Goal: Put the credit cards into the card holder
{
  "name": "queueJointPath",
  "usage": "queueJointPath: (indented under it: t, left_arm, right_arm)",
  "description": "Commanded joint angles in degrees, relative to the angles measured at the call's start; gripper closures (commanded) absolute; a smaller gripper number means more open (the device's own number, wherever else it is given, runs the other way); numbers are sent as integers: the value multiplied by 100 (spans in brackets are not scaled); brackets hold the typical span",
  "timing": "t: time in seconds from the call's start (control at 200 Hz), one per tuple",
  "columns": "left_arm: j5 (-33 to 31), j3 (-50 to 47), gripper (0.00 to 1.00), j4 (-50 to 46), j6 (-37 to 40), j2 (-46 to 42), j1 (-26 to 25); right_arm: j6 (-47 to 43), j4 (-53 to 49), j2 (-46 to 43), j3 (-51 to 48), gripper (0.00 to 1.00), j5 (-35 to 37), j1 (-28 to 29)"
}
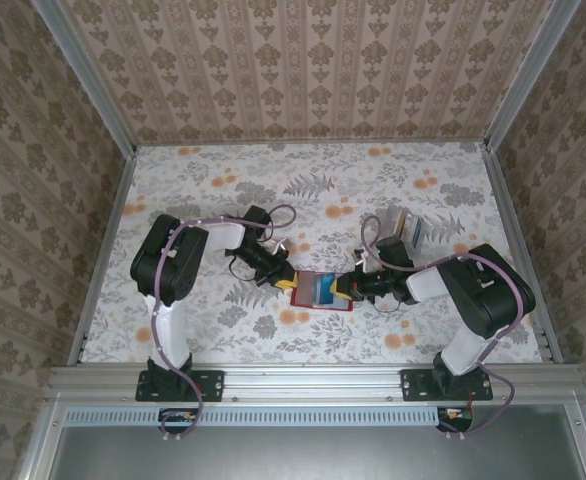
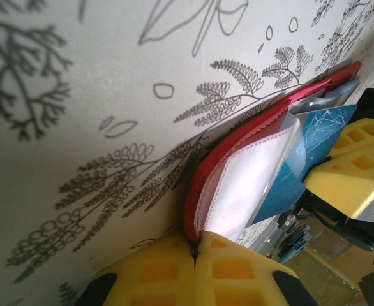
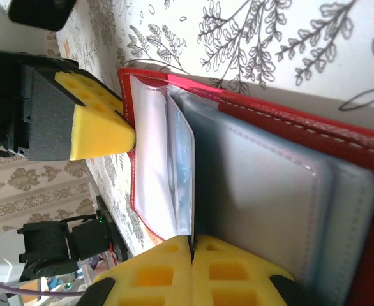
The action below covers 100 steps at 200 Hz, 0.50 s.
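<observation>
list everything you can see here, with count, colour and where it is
wallet: 1, red with clear pockets, open, table centre between the claws
card: 1, blue, at the wallet's pockets
box: 1, clear, far right of the table
table: 1, white floral cover, under everything
walls: 3, beige patterned, around the table
rail: 1, silver, near edge, under the arm bases
left arm: 1, black and white, left of the wallet
right arm: 1, black and white, right of the wallet
left claw: 1, yellow pads, shut on the wallet's edge
right claw: 1, yellow pads, shut on the card
</observation>
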Motion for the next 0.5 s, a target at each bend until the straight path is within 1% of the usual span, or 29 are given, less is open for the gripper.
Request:
queueJointPath:
  t: [0.0,0.15,0.235,0.32,0.35,0.36,0.38,0.425,0.495]
  left_arm:
    - [-549,-240,100,143,-160,134,-32]
    - [-535,-201,100,153,-171,185,-32]
    - [-560,-179,100,104,-130,206,-32]
    - [-655,-145,100,51,-87,219,-32]
    - [-641,-150,100,51,-92,228,-32]
    - [-630,-145,100,56,-97,232,-32]
    - [-617,-143,100,60,-100,234,-32]
    - [-605,-119,100,60,-101,246,-41]
    - [-608,-92,100,35,-75,259,-47]
  right_arm:
    - [-390,-1290,39,208,100,510,164]
    - [-557,-1925,30,520,100,582,213]
    - [-353,-1773,63,499,100,604,213]
    - [-200,-1590,224,547,100,374,218]
    - [-140,-1565,258,571,87,313,225]
    - [-136,-1558,256,573,86,312,227]
    - [-102,-1531,250,561,78,314,242]
    - [-114,-1507,241,563,75,344,278]
    - [-155,-1600,274,647,75,306,309]
